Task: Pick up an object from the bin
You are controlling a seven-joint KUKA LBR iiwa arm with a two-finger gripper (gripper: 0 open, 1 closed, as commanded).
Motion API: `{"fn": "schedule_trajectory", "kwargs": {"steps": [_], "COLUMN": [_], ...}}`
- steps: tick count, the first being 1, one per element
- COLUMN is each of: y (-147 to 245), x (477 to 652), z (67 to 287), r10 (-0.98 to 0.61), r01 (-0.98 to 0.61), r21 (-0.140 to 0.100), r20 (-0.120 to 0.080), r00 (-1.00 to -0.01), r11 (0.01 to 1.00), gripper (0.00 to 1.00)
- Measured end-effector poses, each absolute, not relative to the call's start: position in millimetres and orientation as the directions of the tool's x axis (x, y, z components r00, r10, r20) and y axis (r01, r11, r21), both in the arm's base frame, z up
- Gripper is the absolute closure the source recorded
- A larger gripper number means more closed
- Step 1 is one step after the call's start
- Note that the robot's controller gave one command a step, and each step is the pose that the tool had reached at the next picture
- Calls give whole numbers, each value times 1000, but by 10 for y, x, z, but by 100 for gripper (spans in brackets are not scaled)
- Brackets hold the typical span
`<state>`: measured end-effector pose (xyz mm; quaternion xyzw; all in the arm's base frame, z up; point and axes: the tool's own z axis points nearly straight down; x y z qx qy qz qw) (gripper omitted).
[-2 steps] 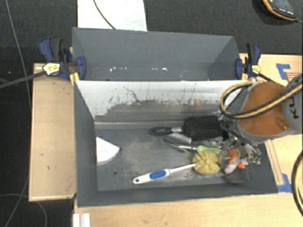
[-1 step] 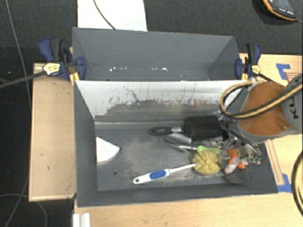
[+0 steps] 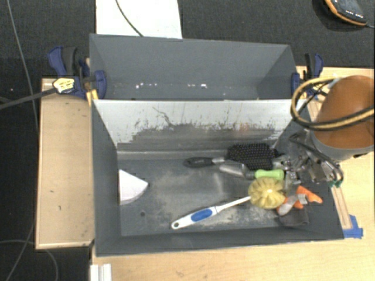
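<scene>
A grey metal bin (image 3: 176,127) seen from above, with a robot arm (image 3: 343,119) reaching in from the right. The arm's rounded orange-brown cover sits over the bin's right rim, looped with black and yellow cables. Below the cover the wrist angles down and to the left into the bin.

The claw (image 3: 288,179) is low in the bin, just to the right of a yellow tuft (image 3: 266,193), a fluffy round brush head. The wrist's metal parts crowd the claw, so you cannot tell how far open it is or whether it has hold of anything.

The things closest to the claw:
- A small green piece (image 3: 268,173) lies just above the yellow tuft, touching or almost touching it.
- An orange piece (image 3: 306,196) lies just to the tuft's right, under the wrist.

Other things in the bin:
- A white handle with a blue grip (image 3: 205,213) runs from the tuft down to the left.
- A black hairbrush (image 3: 251,154) lies above the tuft, near the back wall, with its handle pointing left.
- A white scrap (image 3: 131,186) lies well apart from the tuft, by the left wall.
</scene>
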<state>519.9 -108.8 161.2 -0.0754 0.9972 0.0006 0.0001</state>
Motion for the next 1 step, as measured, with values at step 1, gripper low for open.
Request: {"fn": "schedule_trajectory", "kwargs": {"steps": [1], "y": [-1090], "x": [5200], "z": [1762], "r10": [-152], "r01": [-152], "r21": [1], "r20": [-2], "r00": [-988], "r11": [988], "gripper": [100]}}
